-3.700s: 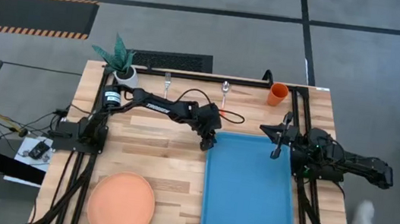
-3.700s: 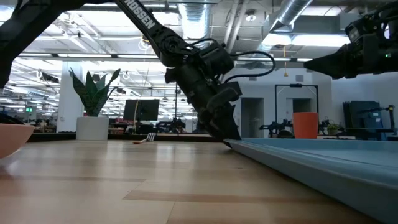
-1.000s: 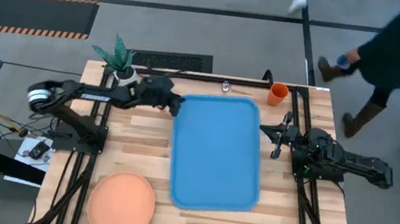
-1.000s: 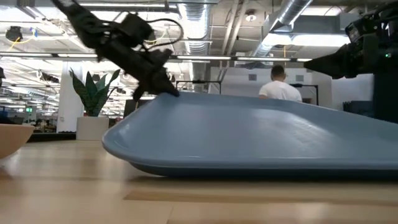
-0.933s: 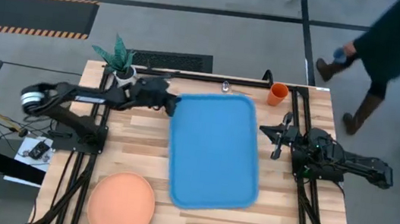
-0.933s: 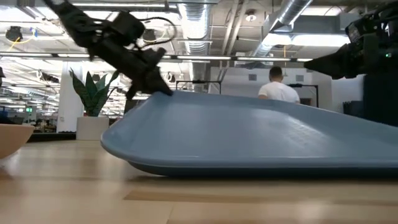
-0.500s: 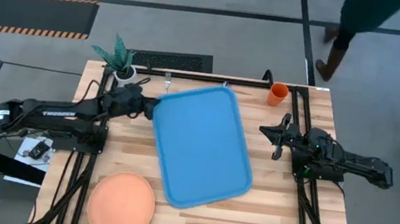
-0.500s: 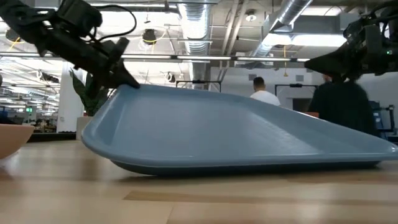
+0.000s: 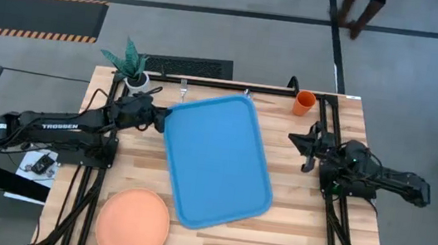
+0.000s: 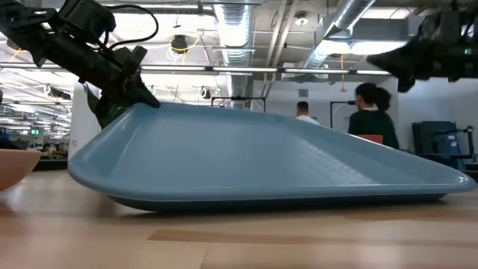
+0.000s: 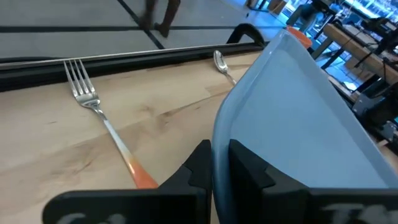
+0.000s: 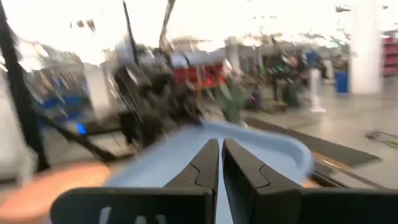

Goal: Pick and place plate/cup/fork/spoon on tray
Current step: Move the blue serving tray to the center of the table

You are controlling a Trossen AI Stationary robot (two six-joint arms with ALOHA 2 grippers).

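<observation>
The blue tray (image 9: 216, 160) lies askew mid-table, its far left corner raised by my left gripper (image 9: 163, 116), which is shut on it. The salmon plate (image 9: 133, 223) rests flat at the near left. The fork (image 11: 93, 106) and the spoon (image 11: 221, 62) lie on the wood along the far edge, just beyond the tray. At the far right the orange cup (image 9: 303, 104) stands upright. My right gripper (image 9: 308, 147) hovers shut and holds nothing, right of the tray. My left gripper pinches the tray's raised rim (image 11: 219, 140) at its far left corner, one finger inside the tray and one outside. The fingers slant down from the table's left side. The held corner (image 10: 146, 106) is lifted; the tray tilts, its underside on the table.
A white pot with a green plant (image 9: 131, 67) stands at the far left corner, close behind my left arm. A black rail (image 9: 232, 85) runs along the far edge. People walk in the room beyond the table (image 10: 370, 112).
My left gripper has gone toward the table's left edge, still shut on the tray's corner. The tray has slid left with it and turned, its far end swinging further left than its near end. The fork is still clear of the tray.
</observation>
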